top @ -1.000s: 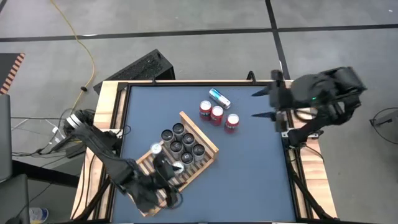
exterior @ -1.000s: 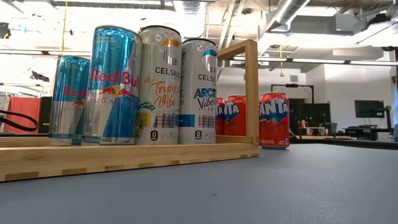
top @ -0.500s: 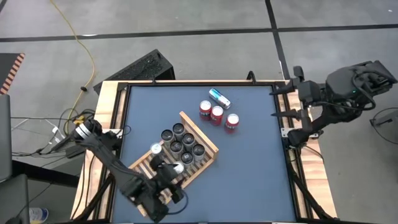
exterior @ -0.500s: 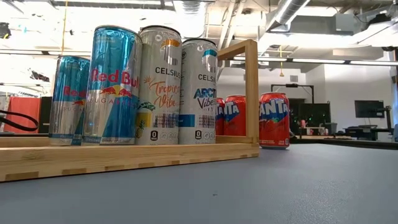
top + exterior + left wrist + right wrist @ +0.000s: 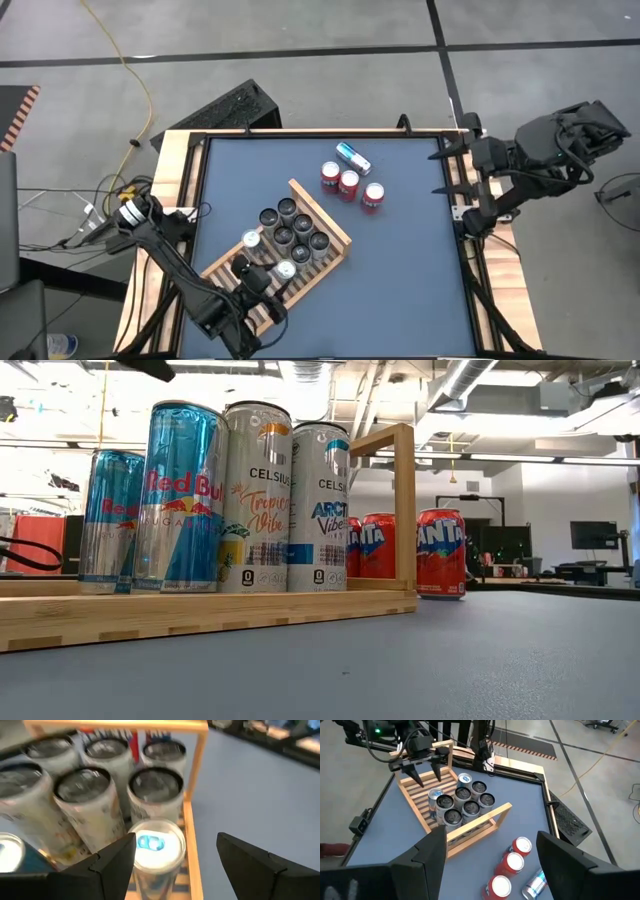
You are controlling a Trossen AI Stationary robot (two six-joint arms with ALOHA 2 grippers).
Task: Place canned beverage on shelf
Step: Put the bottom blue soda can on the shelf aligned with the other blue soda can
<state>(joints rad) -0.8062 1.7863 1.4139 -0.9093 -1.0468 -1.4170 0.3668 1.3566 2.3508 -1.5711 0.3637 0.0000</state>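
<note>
The left tool [image 5: 262,291] hangs over the shelf's near end, around seven o'clock on the worktop [image 5: 400,260], with its fingers [image 5: 112,862] parted and nothing between them; just ahead of it a silver can with a blue tab [image 5: 154,851] stands free on the slats, so that can looks to me set down and let go. Beyond it, toward the shelf's upright wooden frame, seven more tall cans [image 5: 293,228] stand packed together, Red Bull and Celsius by the labels in the low view. The shelf [image 5: 315,272] itself lies slantwise at the worktop's middle, a little toward seven o'clock. Further out, toward twelve o'clock, three red Fanta cans [image 5: 348,184] stand in a short row well apart from the shelf, and a blue and silver can [image 5: 352,158] lies on its side just beyond them. By my count eight are shelved and four are left. The right tool [image 5: 446,171] waits at the three o'clock edge, jaws wide and holding nothing.
</note>
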